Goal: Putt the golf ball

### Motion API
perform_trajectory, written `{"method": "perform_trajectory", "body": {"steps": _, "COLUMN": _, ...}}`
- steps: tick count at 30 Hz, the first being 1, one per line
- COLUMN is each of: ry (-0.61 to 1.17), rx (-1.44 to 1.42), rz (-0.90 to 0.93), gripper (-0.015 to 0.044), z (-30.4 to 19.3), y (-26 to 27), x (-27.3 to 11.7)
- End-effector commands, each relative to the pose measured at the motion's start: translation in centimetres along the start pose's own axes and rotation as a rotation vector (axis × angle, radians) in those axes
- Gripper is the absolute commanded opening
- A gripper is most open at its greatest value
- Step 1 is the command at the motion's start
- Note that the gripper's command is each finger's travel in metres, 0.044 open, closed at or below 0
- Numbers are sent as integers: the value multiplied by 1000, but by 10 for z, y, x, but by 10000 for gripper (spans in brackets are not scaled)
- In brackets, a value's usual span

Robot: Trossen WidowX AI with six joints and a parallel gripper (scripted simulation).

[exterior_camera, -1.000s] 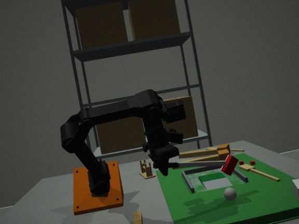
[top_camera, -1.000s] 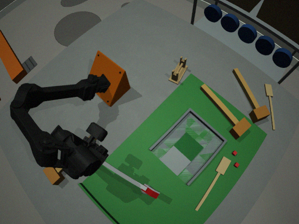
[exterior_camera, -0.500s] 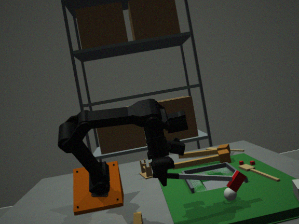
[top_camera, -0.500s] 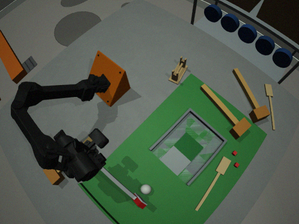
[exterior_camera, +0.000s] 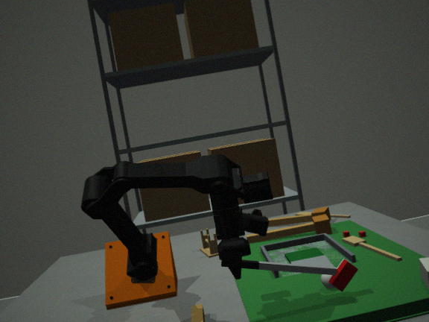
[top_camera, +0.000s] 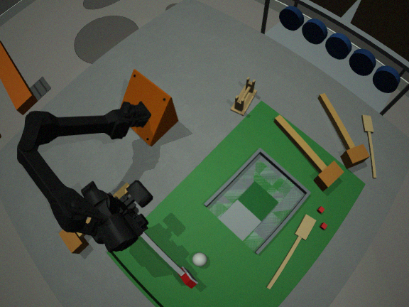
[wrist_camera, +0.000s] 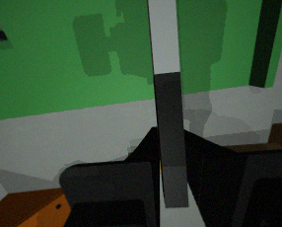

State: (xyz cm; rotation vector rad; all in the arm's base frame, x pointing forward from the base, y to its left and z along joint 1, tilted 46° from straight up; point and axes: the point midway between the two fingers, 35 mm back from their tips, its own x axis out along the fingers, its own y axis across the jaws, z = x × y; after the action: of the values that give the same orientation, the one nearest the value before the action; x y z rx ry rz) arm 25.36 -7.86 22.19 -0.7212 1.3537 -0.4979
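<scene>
Here the jaws of the gripper are clamped on the grey shaft of the red putter, which slants down over the green mat so that its red head hangs low at the near edge. The golf ball lies on the mat just beside that head, on the side toward the ramp; from the exterior view the head partly covers it, and I cannot tell whether the two touch.

The one walled enclosure on the desk is the grey square frame, and inside it sit the pale ramp and the dark raised green; no ball is in there. Behind the desk stands a shelf rack holding four brown boxes, two high and two low.

Counted from above: three wooden mallets, two by the far side of the mat and one mostly hidden under the arm; two flat wooden paddles; two small red cubes; one small wooden stand; five dark blue discs in a row; one orange base carrying the arm
</scene>
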Motion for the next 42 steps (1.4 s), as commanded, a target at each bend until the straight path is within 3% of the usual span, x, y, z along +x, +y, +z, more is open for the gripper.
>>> {"method": "perform_trajectory", "body": {"steps": 1, "ry": -5, "rx": -2, "rz": 1, "gripper": 0, "z": 0, "y": 0, "x": 5}}
{"method": "perform_trajectory", "body": {"steps": 34, "ry": 2, "rx": 2, "rz": -6, "gripper": 0, "z": -1, "y": -28, "x": 16}}
{"method": "perform_trajectory", "body": {"steps": 42, "ry": 0, "rx": -2, "rz": 19, "gripper": 0, "z": 7, "y": 65, "x": 17}}
